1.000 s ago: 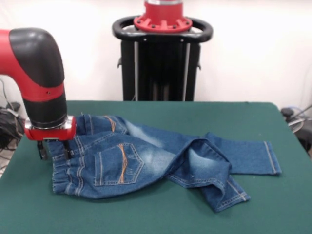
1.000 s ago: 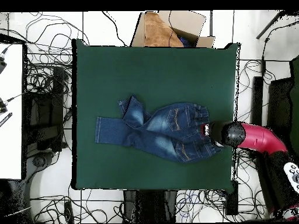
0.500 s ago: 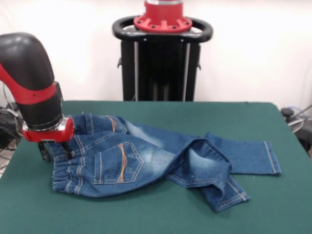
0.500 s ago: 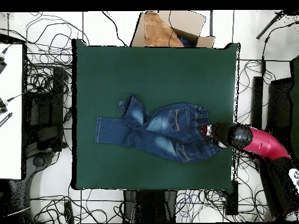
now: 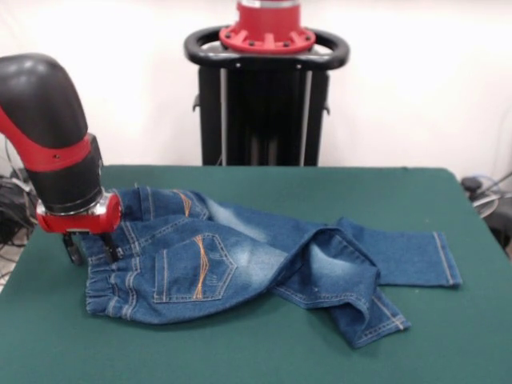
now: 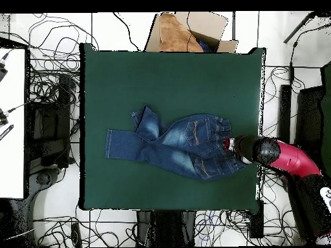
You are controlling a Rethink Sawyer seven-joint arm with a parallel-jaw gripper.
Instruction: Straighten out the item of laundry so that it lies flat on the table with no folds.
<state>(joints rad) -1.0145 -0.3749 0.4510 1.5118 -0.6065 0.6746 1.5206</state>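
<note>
No text, label or number can be read — anywhere.

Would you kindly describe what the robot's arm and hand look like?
The arm is bulky and rounded: a glossy black elbow cap, a red band, a black cylindrical wrist, then a red collar. Below it hangs the small dark hand. No cables or markings are visible on it.
</note>
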